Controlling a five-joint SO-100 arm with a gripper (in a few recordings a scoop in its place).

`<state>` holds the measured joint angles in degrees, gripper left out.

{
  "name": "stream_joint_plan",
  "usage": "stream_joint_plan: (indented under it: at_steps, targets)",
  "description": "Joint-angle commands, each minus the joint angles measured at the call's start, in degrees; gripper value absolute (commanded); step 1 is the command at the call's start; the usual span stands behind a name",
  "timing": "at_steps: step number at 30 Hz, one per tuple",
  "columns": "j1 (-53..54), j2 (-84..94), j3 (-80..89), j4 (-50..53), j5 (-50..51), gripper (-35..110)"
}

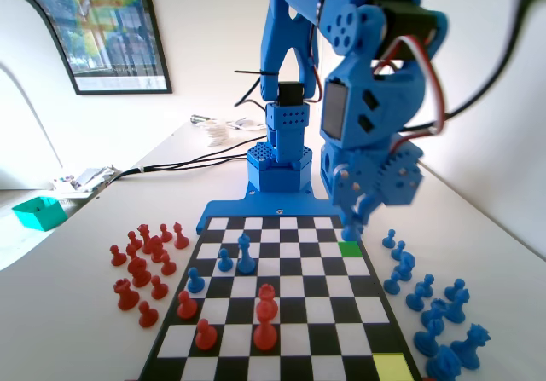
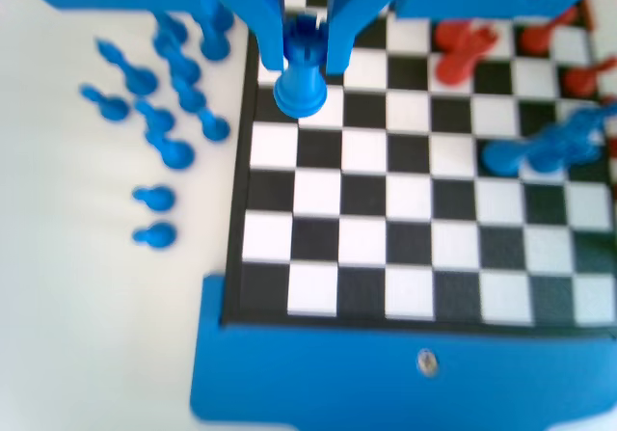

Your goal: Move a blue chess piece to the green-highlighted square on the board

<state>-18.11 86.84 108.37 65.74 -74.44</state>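
Observation:
My gripper (image 1: 354, 216) hangs low over the right side of the board (image 1: 281, 313) in the fixed view, shut on a blue chess piece (image 1: 351, 230). The piece's base is right at the far edge of the green-highlighted square (image 1: 349, 248); I cannot tell whether it touches the board. In the wrist view the gripper (image 2: 306, 50) has both jaws closed on the piece (image 2: 301, 89), which is upright with a notched top. Its base is over a white cell in the board's left-most column.
Spare blue pieces (image 1: 426, 304) lie off the board's right side and red ones (image 1: 141, 266) off its left. Red pieces (image 1: 266, 313) and blue pieces (image 1: 245, 253) stand on the board. A yellow-green cell (image 1: 392, 366) marks the near right corner.

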Motion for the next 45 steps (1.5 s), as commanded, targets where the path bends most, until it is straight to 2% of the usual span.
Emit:
stream_joint_plan:
  at_steps: [1,9,21,45]
  targets:
    - [-1.7,11.1,5.4,-1.8,1.4,1]
    - [-1.8,15.8,14.2,-7.1,4.3,1]
    - [-1.3,6.0,15.7,-14.9,6.2,1]
    - [-6.1,0.2,15.0,-18.0,10.4,1]
